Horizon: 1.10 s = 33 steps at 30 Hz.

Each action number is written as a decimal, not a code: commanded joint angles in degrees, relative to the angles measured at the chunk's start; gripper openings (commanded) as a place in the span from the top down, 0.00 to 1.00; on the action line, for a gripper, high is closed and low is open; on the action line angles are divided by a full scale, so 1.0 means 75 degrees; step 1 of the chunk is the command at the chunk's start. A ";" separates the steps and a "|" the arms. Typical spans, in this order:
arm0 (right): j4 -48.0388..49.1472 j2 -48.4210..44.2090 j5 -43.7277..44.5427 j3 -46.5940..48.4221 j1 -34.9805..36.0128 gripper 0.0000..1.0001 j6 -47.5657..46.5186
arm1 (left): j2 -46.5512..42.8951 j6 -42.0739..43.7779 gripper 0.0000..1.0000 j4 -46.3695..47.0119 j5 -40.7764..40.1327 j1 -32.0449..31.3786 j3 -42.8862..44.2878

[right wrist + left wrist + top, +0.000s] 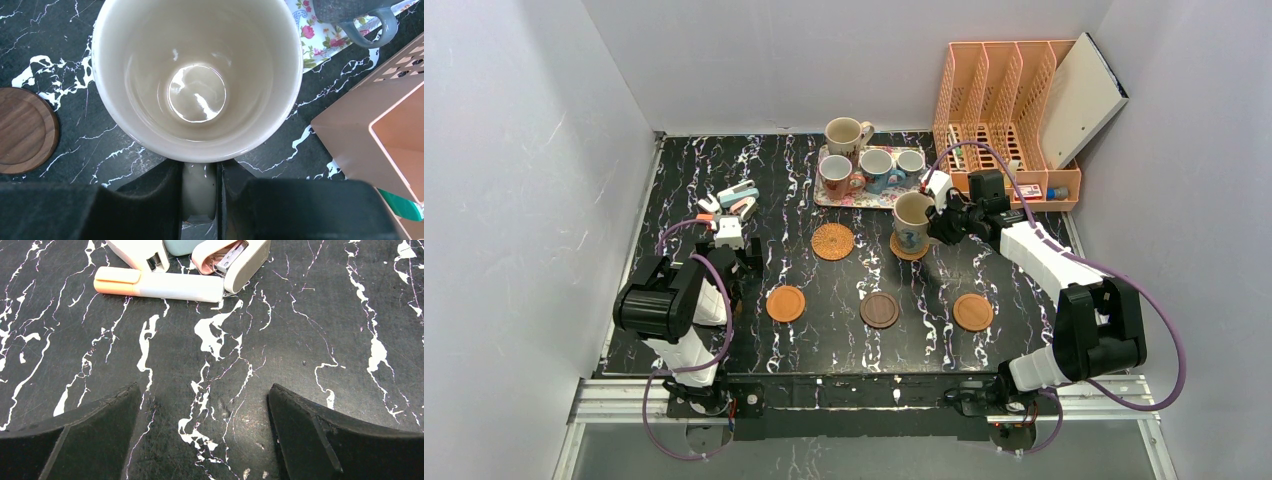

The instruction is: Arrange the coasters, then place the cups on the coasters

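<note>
Here, right gripper (199,175) pinching cream mug (197,75) handle, woven coaster (904,256) mostly hidden beneath, left gripper (204,390) spread.

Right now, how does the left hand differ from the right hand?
The left hand is open and empty; the right hand is shut on the handle of a cream mug. The left hand hangs over the table; the right hand is by the floral tray. Both have black fingers.
</note>
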 commanded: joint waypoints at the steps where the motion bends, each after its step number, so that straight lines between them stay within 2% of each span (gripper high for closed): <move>1: 0.0687 -0.0199 -0.0457 0.0219 -0.0044 0.99 -0.0099 | -0.0004 -0.0048 0.02 0.0114 -0.0221 0.0040 0.0119; 23: 0.0521 0.0002 -0.0379 0.0223 -0.0045 0.99 -0.0241 | -0.0009 -0.0042 0.02 0.0114 -0.0221 0.0040 0.0119; 24: 0.0476 -0.0002 -0.0382 0.0239 -0.0049 0.96 -0.0259 | -0.0008 -0.0042 0.02 0.0114 -0.0221 0.0040 0.0119; 26: 0.0384 -0.0019 -0.0373 0.0256 -0.0046 0.83 -0.0300 | -0.0010 -0.0045 0.02 0.0108 -0.0221 0.0040 0.0119; 30: 0.0115 -0.0140 -0.0204 0.0268 -0.0045 0.51 -0.0394 | -0.0008 -0.0049 0.02 0.0117 -0.0221 0.0040 0.0119; 33: -0.0134 -0.0234 -0.0039 0.0319 -0.0048 0.32 -0.0508 | -0.0009 -0.0050 0.02 0.0114 -0.0221 0.0041 0.0119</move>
